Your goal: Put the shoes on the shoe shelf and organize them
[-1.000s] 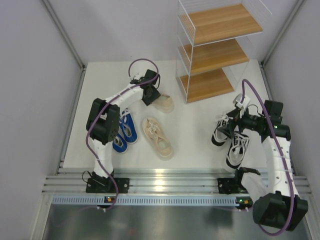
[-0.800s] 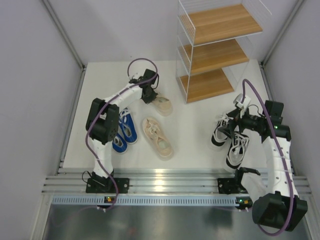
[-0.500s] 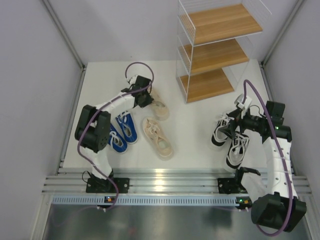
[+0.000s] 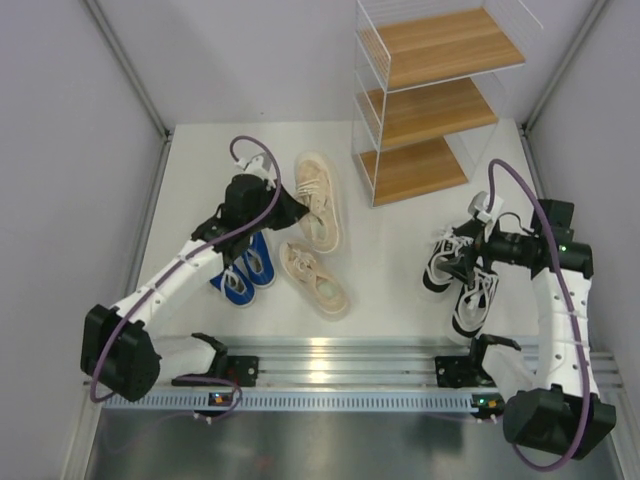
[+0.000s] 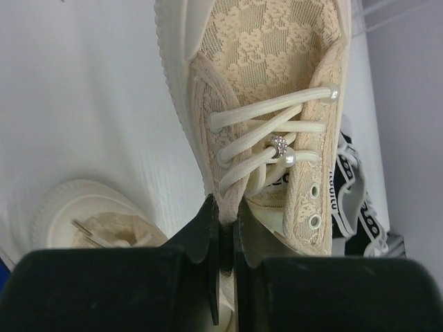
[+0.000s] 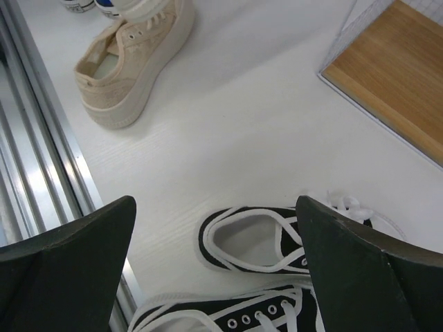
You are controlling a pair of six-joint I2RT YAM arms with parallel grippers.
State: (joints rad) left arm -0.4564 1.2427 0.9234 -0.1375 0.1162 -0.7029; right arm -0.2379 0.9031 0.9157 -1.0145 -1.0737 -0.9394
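Observation:
My left gripper (image 4: 291,206) is shut on the collar edge of one beige shoe (image 4: 318,198) and holds it off the table, toe pointing to the far side. In the left wrist view the jaws (image 5: 225,209) pinch the lace-side rim of that shoe (image 5: 270,76). The other beige shoe (image 4: 313,277) lies below it. The blue pair (image 4: 246,270) lies under the left arm. My right gripper (image 4: 474,250) is open and empty above the black pair (image 4: 446,262) (image 6: 277,242). The shoe shelf (image 4: 425,105) stands at the far right, and all three tiers are bare.
The shelf's lowest tier (image 6: 394,76) shows in the right wrist view, beyond the black shoes. A metal rail (image 4: 330,362) runs along the table's near edge. Grey walls close in both sides.
My left arm has drawn back toward the base and raised the beige shoe from the table, turning it so the toe points away. The right arm has hardly moved.

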